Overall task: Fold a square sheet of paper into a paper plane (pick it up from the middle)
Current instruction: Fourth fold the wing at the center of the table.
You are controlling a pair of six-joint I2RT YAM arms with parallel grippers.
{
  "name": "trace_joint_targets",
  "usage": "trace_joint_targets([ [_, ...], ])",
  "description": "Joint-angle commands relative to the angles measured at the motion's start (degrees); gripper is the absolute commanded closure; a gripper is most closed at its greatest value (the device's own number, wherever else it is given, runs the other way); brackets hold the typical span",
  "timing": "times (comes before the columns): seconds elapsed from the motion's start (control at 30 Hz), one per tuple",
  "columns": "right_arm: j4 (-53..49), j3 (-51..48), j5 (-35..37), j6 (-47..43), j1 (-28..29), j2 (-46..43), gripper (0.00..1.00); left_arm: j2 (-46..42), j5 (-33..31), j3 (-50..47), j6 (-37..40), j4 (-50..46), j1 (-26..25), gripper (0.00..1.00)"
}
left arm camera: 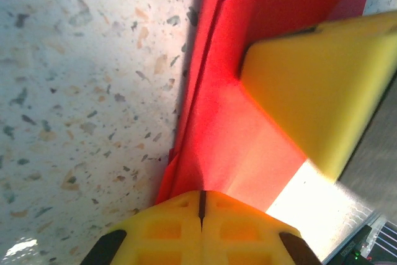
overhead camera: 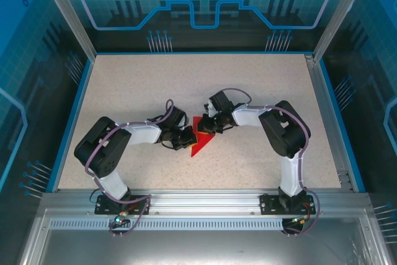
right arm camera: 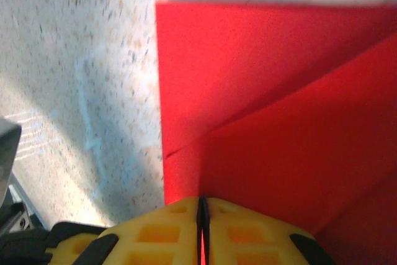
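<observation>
Speckled table (overhead camera: 124, 91), folded red paper (overhead camera: 200, 141) pinched in left jaws, right jaws

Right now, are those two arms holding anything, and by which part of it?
Yes. The left end effector pinches the folded red paper at its left edge, and the right end effector only presses on top of it.
</observation>
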Motion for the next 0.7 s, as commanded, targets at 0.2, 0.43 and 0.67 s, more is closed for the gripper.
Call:
trace_joint_targets([
  [0.2,-0.8,3.8,5.9,-1.2,-7.5,4.5,0.87,2.1,-4.0,-2.4,1.5,-11.0,-0.7,0.97],
  [0.43,0.5,4.5,4.7,-0.2,-11.3,5.7,0.86,1.8,-4.0,-2.6,1.8,-11.6,-0.7,0.97],
  [0.67,-2.1,6.7,5.7,-1.1,-12.7,5.6,0.85,0.9,-4.4,-3.2,1.9,-12.0,-0.7,0.97],
])
